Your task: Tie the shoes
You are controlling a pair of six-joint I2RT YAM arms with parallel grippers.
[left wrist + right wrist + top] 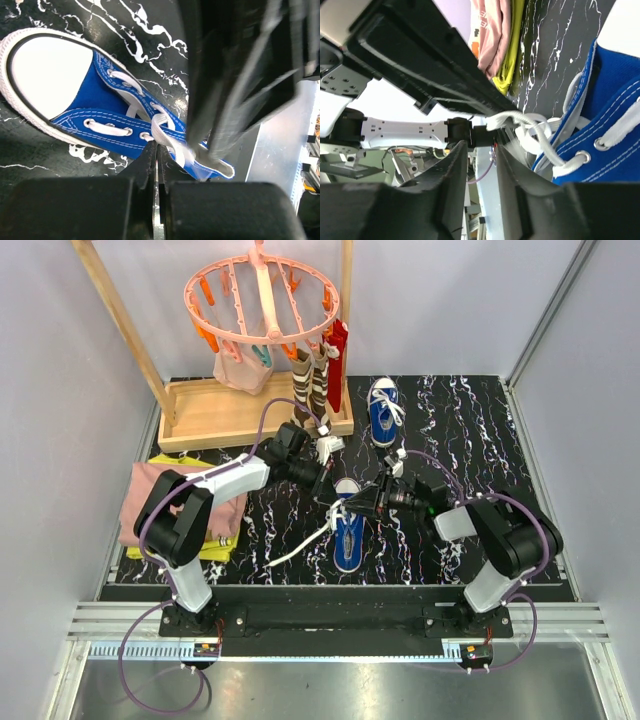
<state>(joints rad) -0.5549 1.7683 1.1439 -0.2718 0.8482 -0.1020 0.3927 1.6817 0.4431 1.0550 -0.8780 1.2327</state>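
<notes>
The blurred right end effector (206,142) hides part of the near shoe (112,117).

My top camera looks down from high behind the rig over the whole desk (480,440). Both wrist cameras sit very close to the near shoe (349,530). The left one faces its toe (50,70). The right one looks across its laces (535,130) toward the left arm (405,132).

Open mat (480,430) lies at 2 o'clock of the near shoe (349,530). The wooden rack (215,410) and hanging socks (318,380) block 11 o'clock, folded clothes (180,505) 9 o'clock, the far shoe (383,412) 12 o'clock; a loose lace (297,548) trails at 8 o'clock
</notes>
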